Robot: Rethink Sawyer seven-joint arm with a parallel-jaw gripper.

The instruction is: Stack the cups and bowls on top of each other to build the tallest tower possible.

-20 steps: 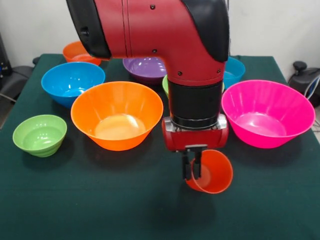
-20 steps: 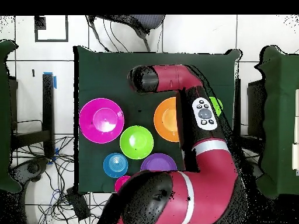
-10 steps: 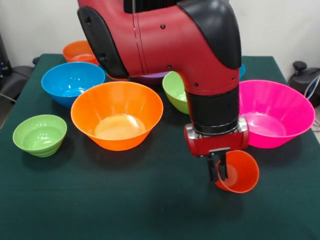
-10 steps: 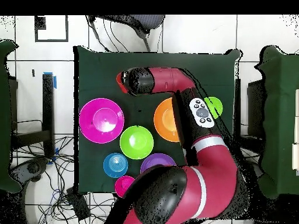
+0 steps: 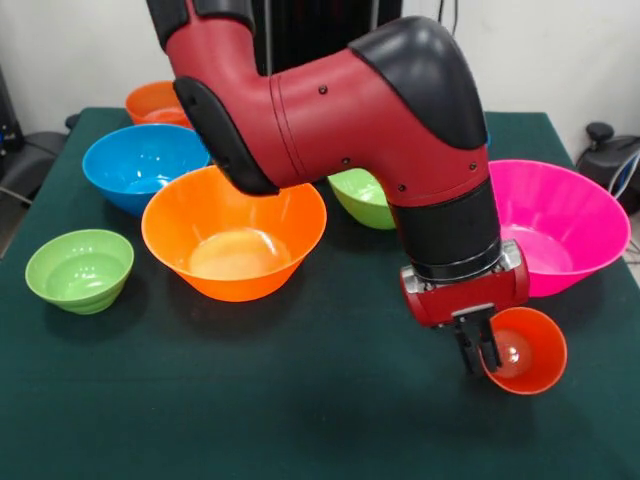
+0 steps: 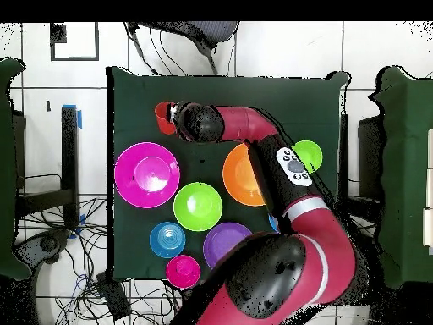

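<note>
The hand (image 5: 480, 352) is clamped on the rim of the cup (image 5: 524, 350), with one finger inside the wall and one outside. The cup hangs tilted, its mouth turned toward the camera, just in front of the pink bowl (image 5: 570, 225) and, as far as I can judge, a little above the tabletop (image 5: 250, 400).

The cup is thin plastic, so it is light, rather stiff, and smooth enough to slip. A grip on the rim lets it swing, and too much squeeze can bend the wall. The bowls, like the orange bowl (image 5: 235, 230), are glossy and light too; the rim is the best place to hold them. No tower stands yet.
</note>
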